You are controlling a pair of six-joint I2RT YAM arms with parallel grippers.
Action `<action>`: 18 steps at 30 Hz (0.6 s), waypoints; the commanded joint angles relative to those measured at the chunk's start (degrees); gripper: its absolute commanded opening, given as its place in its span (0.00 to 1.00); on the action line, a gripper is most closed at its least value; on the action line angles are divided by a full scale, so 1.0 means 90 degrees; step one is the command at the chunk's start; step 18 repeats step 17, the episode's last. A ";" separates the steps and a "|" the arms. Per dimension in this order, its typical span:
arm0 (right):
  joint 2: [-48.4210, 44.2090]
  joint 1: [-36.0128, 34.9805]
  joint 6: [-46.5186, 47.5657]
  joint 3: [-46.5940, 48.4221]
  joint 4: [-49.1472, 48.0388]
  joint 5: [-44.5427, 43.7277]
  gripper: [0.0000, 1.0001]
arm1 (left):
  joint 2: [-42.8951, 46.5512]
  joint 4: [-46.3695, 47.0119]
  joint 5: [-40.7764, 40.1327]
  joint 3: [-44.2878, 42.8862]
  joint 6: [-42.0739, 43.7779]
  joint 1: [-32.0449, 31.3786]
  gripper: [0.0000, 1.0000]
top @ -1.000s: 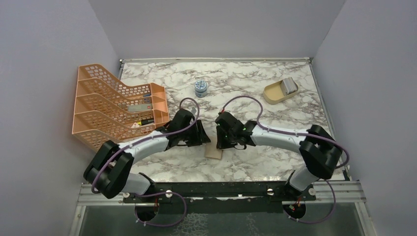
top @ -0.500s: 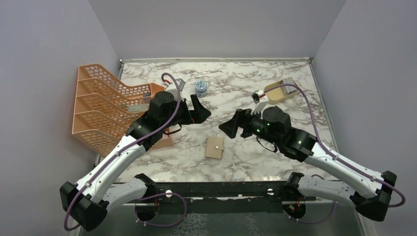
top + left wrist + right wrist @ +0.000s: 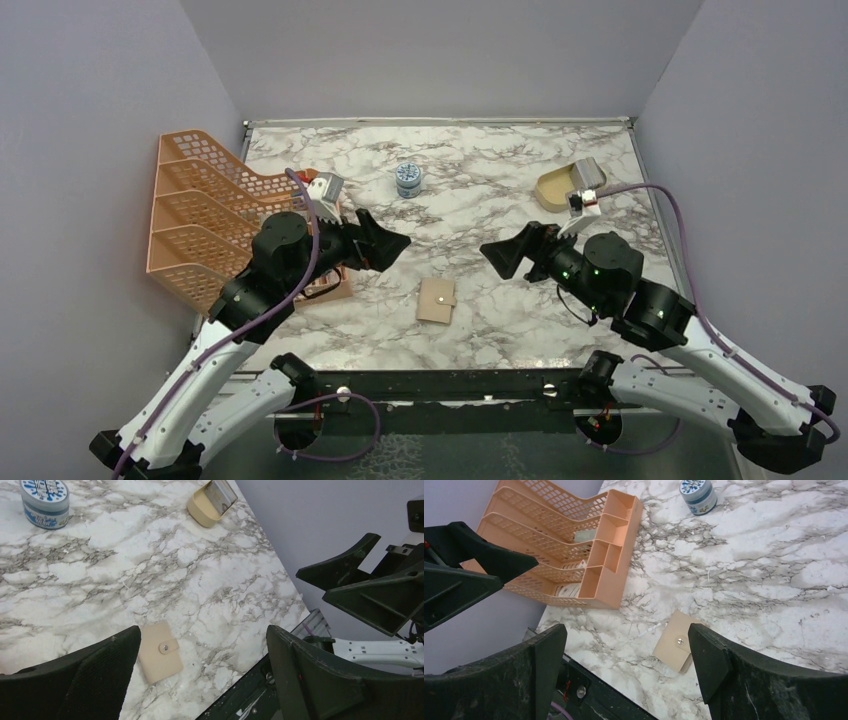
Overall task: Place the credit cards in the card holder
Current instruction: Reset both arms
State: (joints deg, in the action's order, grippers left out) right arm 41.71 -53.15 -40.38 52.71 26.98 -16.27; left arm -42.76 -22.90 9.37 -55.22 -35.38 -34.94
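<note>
Card holder [image 3: 436, 300] lies flat and closed on the marble table [image 3: 480, 160], tan side up, snap tab fastened, near the front edge and roughly midway between the two arms. Left gripper [image 3: 388, 242] hangs above the table to the holder's left and farther back, its jaws spread wide with nothing between them. Right gripper [image 3: 503, 250] is raised to the holder's right and likewise farther back, its jaws also spread and holding nothing. Neither tool touches the holder, and the two point toward each other across the gap above it. Credit cards [image 3: 584, 172]: a silvery-grey stack sits in the beige dish [image 3: 553, 190] at the far right of the table, well apart from both grippers and from the holder; the overhead view partly hides it behind the right wrist. Left wrist view: holder [image 3: 159, 651] appears low between the left gripper's [image 3: 203, 632] two fingers, nearer the left-hand one. Only this view shows the cards [image 3: 223, 490] clearly, standing tilted on edge against the dish wall [image 3: 200, 507]; it also catches the other arm's open jaws at the right edge. Right wrist view: holder [image 3: 674, 642] sits just inside the right-hand finger of the right gripper [image 3: 626, 630], and one corner is covered by it. This view leaves dish and cards out of frame but shows the orange tray organiser [image 3: 574, 545], with some small items in its compartments that are too small to identify. The blue-lidded jar [image 3: 408, 179] stands at the back, centre. Whether any card is inside the closed holder cannot be told.
</note>
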 commanded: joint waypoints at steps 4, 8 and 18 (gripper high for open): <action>-0.0484 0.0016 -0.0373 -0.0606 0.0138 -0.0349 0.94 | 0.0428 -0.0174 -0.0403 0.0684 -0.0094 0.0015 0.99; -0.0581 0.0017 -0.0503 -0.0649 0.0273 -0.0461 0.94 | 0.0594 -0.0161 -0.0453 0.0917 -0.0191 0.0014 0.99; -0.0589 0.0019 -0.0492 -0.0638 0.0400 -0.0524 0.93 | 0.0669 -0.0149 -0.0415 0.1048 -0.0279 0.0015 0.99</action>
